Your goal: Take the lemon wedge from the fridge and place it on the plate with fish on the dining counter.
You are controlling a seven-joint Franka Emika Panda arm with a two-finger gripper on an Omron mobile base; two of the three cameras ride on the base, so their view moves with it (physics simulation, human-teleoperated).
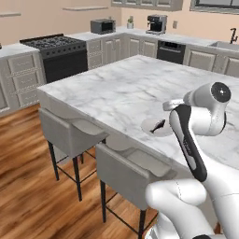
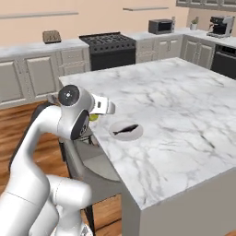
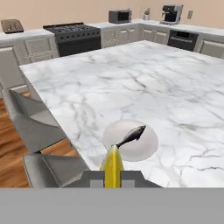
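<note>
My gripper (image 3: 112,176) is shut on the lemon wedge (image 3: 112,162), a small bright yellow piece that sticks up between the fingertips. In the right base view a bit of the wedge (image 2: 94,117) shows under my hand, just right of the dining counter's left edge. The white plate (image 3: 142,146) carrying a dark fish (image 3: 132,136) lies on the dining counter (image 3: 131,78) right in front of the wedge, close to the near edge. From the base cameras the plate (image 1: 150,124) (image 2: 133,133) sits beside my arm. The fridge is out of view.
Two grey stools (image 1: 70,133) (image 1: 133,172) stand under the island's overhang on the wooden floor. A black stove (image 1: 58,51), a microwave (image 1: 102,25) and a coffee machine (image 1: 156,23) line the far wall counters. The marble top beyond the plate is bare.
</note>
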